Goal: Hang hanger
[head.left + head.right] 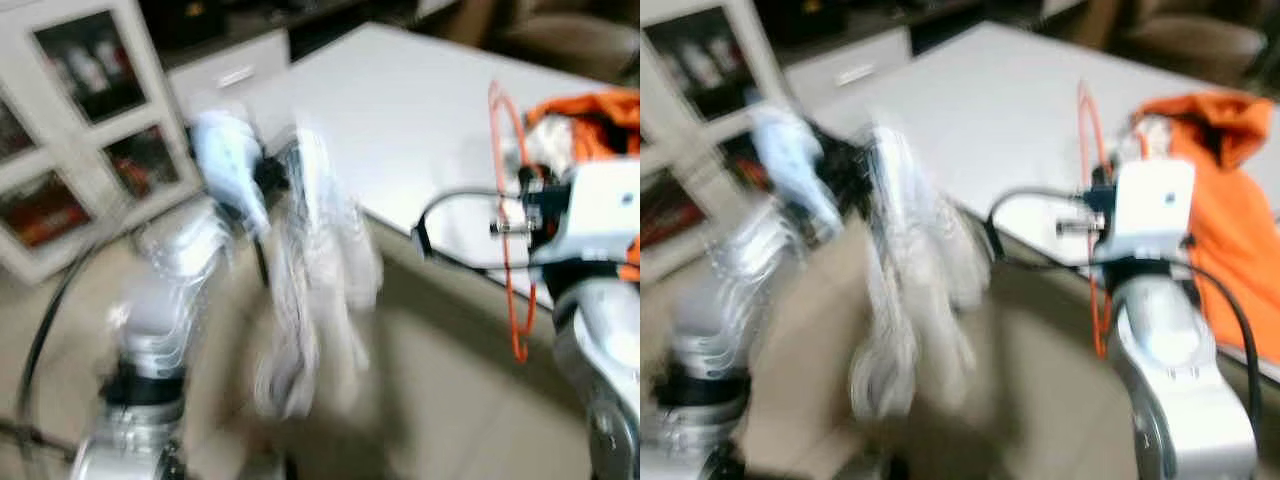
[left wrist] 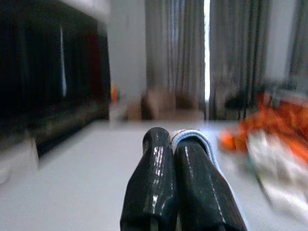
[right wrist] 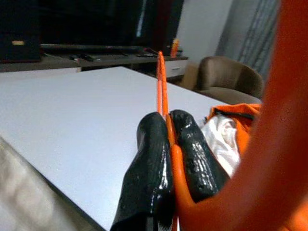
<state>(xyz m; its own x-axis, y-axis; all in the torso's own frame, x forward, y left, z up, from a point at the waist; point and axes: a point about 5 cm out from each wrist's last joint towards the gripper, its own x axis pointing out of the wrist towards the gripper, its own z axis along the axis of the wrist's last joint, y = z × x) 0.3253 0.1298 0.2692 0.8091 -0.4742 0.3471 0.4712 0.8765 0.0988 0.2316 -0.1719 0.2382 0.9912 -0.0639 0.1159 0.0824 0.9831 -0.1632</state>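
I have an orange hanger [image 1: 507,215] pinched in my right gripper [image 3: 169,126]. In the right wrist view the two black fingers [image 3: 149,159] are pressed together on the thin orange wire, which runs straight out past the fingertips along the line the gripper points. From the head camera the hanger stands nearly upright, its long loop running from above the right wrist to below it, on the inner side of that arm and over the near edge of the white table [image 1: 400,110].

My left gripper [image 2: 176,144] is also closed: its fingers are squeezed on a whitish garment whose pale rim peeps out between and beside the tips. The garment [image 1: 310,290] hangs below that gripper, badly blurred.

Beyond the right gripper, on the table, lies an orange garment [image 1: 1225,200] with white cloth showing in it.

No rail or hook to hang on is visible to me from here. I judge the hanger and the whitish garment are being carried, and the next move depends on finding the rail; the hanger is held with its plane upright, which should suit hooking over a bar.
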